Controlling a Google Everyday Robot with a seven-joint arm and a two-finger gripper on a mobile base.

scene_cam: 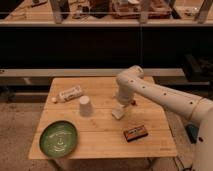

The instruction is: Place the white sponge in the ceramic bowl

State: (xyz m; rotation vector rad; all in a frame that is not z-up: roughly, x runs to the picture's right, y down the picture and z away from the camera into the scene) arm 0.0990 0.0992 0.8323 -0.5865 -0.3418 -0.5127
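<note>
The green ceramic bowl (58,139), wide and shallow with a pale pattern inside, sits at the front left corner of the wooden table (102,147). My gripper (118,113) points down over the middle of the table, right of the upturned cup and well to the right of the bowl. A small cream-white block, the white sponge (116,115), shows below the gripper's tip. I cannot tell whether it is held or lying on the wood.
An upturned white cup (85,106) stands left of the gripper. A white tube-shaped bottle (70,93) lies at the back left. A dark packet with orange print (135,133) lies at the front right. A small red thing (134,103) shows behind the arm. Dark shelving stands behind the table.
</note>
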